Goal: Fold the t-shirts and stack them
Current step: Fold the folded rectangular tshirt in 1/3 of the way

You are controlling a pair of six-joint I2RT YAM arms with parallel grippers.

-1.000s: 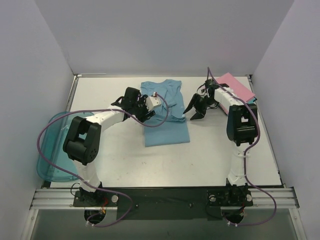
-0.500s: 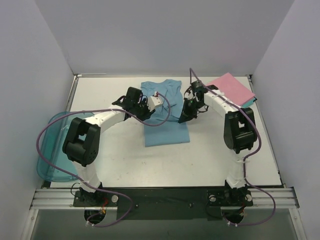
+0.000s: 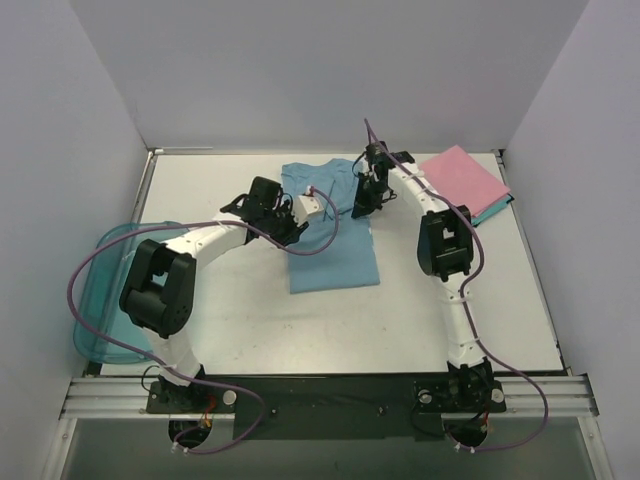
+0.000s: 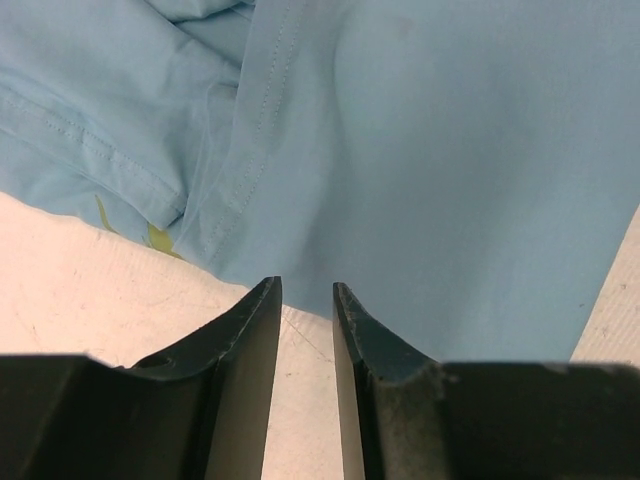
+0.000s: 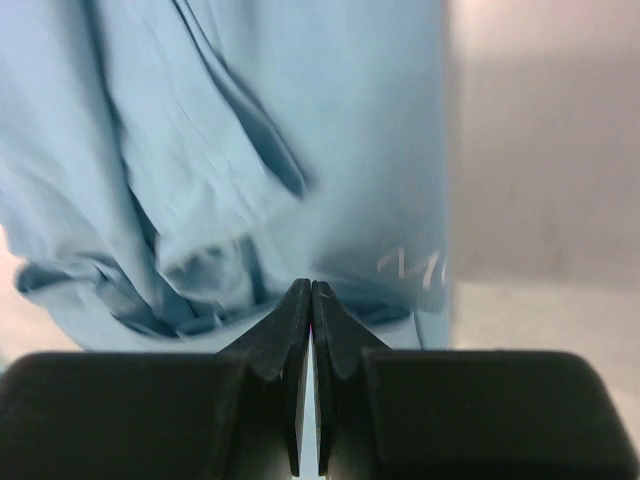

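Right gripper (image 5: 310, 285) is clamped tight, fingers pressed together on a pinch of the light blue t-shirt (image 3: 335, 260). In its wrist cam the cloth hangs bunched up in front of the lens, with a bit of white lettering (image 5: 410, 268) showing at about 3 o'clock from the fingertips, and it's a little blurry. From overhead that gripper sits at the shirt's upper right edge, roughly 1 o'clock from the middle of the shirt, with the right arm arcing back toward 5 o'clock. Left gripper (image 4: 305, 285) is only narrowly parted, and nothing's in it. You can see bare table (image 3: 400, 310) in the slit between the fingers. Its tips sit right at the shirt's left hem, and a speck of yellow-green print (image 4: 160, 238) peeks out from under a folded sleeve at around 10 o'clock from them. Overhead, it's on the shirt's left side at about 10 o'clock from the shirt's middle. The shirt itself lies mid-table toward the far side, its lower half flat. The pink t-shirt (image 3: 465, 175) is folded at the table's 1 o'clock corner, resting on a teal t-shirt (image 3: 495, 208) that only shows as a sliver. The translucent teal bin (image 3: 95, 300) hangs off the table edge at about 8 o'clock.
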